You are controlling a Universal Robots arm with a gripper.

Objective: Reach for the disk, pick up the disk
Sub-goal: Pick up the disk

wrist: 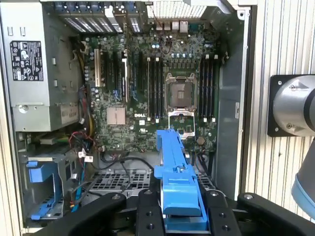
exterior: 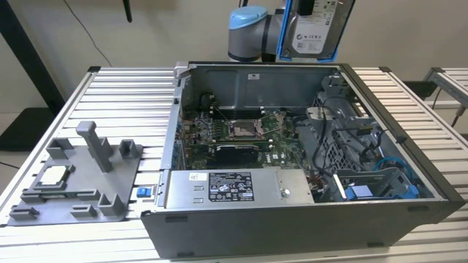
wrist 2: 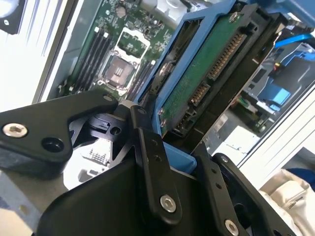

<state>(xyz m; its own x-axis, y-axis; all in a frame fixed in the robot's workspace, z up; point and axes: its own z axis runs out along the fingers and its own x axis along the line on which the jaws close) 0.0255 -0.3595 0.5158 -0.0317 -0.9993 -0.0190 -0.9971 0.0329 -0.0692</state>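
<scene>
We see a pale, plain wall [exterior: 161, 27] behind a ribbed aluminium table [exterior: 124, 104]. A black cable [exterior: 86, 33] hangs down the wall, a dark post [exterior: 26, 55] stands at the exterior view's left, and a second slatted table [exterior: 452, 82] stands at its right.

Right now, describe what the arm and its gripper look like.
In the exterior view the arm is a grey metal tube with a light blue cap on its joint. In the second wrist view the gripper is matte black: flat, jointed linkage fingers fastened with silver hex-socket screws. No cables or markings can be made out on it.
</scene>
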